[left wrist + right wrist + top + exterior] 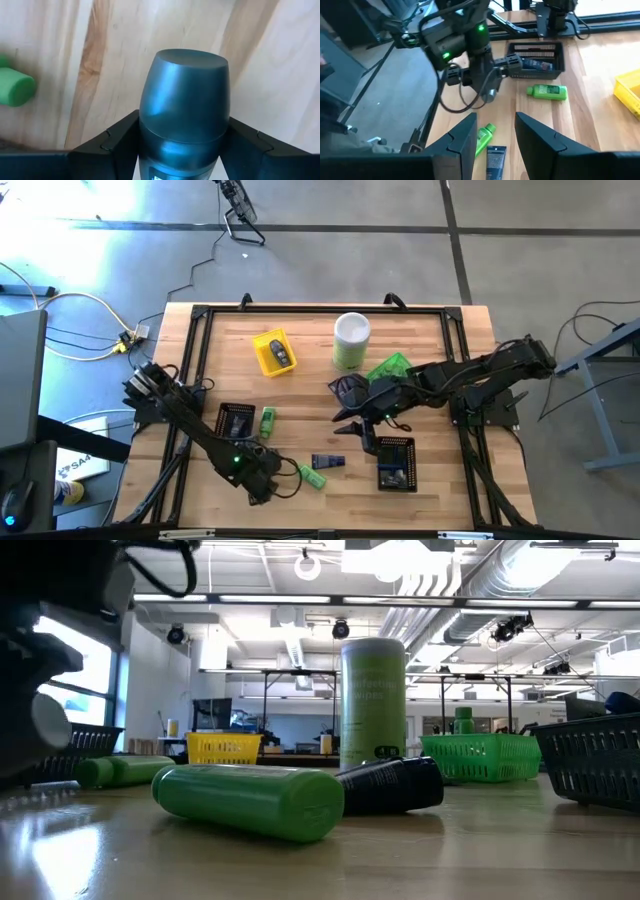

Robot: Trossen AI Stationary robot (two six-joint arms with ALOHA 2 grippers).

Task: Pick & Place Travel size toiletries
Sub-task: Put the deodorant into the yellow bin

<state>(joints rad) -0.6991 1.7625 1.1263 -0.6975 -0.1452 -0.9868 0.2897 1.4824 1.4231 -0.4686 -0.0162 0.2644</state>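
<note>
Two claws over the wooden table (440,490), only one loaded. Left claw (184,142) low near the front edge, clamped on a dark grey bottle (184,90), gripped around the body with the rounded cap jutting past the fingertips, probably for carrying clear of the wood toward a tray. Right claw (495,122) mid-table, fingers apart around nothing, moving near the black tray (396,463) on its own side. Loose on the wood: one green bottle (267,420) just beside the other black tray (236,421), a second green bottle (312,476) and a navy tube (328,461) near the front, between the two claws. Trays spread around the middle, yellow tray (273,352) included, presumably as drop-off spots by kind. White print on the green bottle and pale print on the navy tube, too small to read; lettering on the tall pale canister (373,705), blurred beyond reading.
</note>
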